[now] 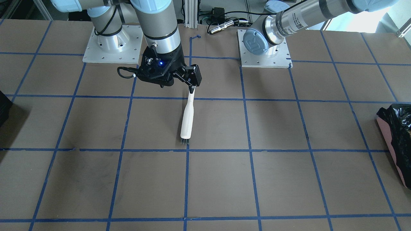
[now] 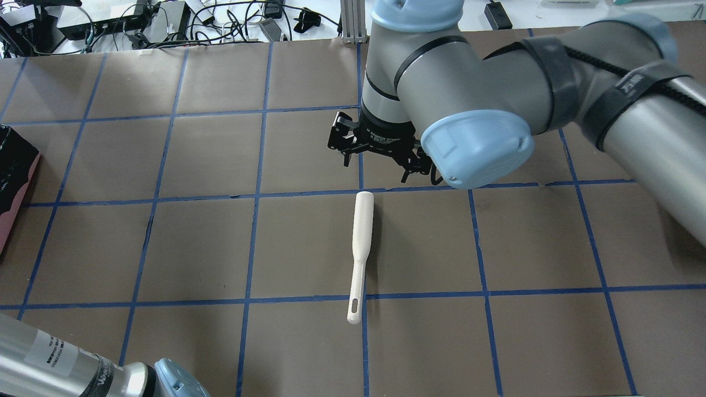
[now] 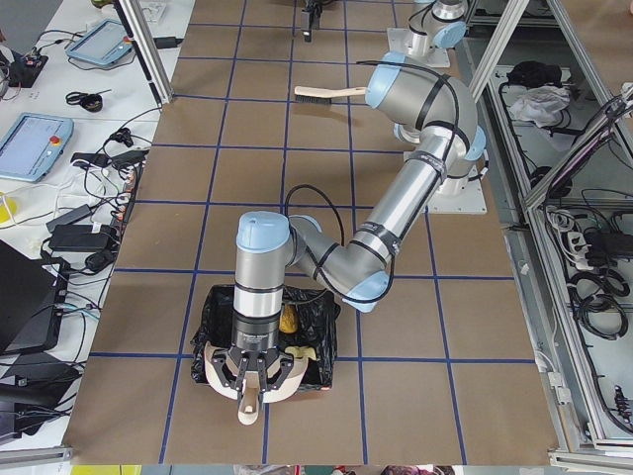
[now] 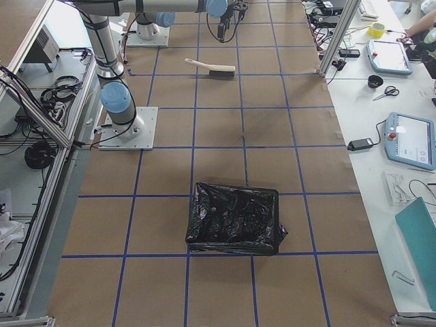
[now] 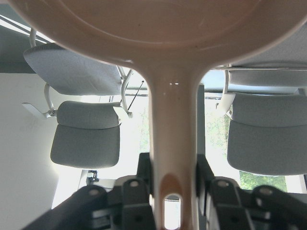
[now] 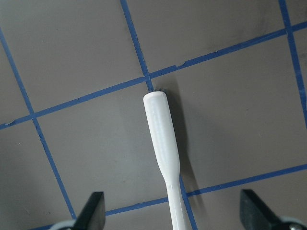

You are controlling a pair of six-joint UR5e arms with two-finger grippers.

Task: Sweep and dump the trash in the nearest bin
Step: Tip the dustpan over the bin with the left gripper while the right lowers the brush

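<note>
My left gripper (image 5: 172, 189) is shut on the handle of a pale pink dustpan (image 5: 172, 52). It holds the dustpan at the near edge of the bin (image 3: 213, 332), a salmon-pink container lined with a black bag. The bin also shows in the front view (image 1: 396, 138) and the overhead view (image 2: 14, 176). Trash lies inside the bin: a brown lump (image 3: 288, 319) and a yellow piece (image 3: 303, 353). The bread-like piece is visible. My right gripper (image 2: 378, 165) is open and empty well above the head end of a white brush (image 2: 361, 248). The brush lies flat on the table (image 6: 163, 139).
The table is brown with blue tape grid lines (image 1: 250, 150). The arm base plates (image 1: 263, 48) stand at the robot's side. A second bin, lined with a black bag (image 1: 4, 107), stands on the table on my right. Cables and devices (image 2: 138, 22) lie beyond the far edge.
</note>
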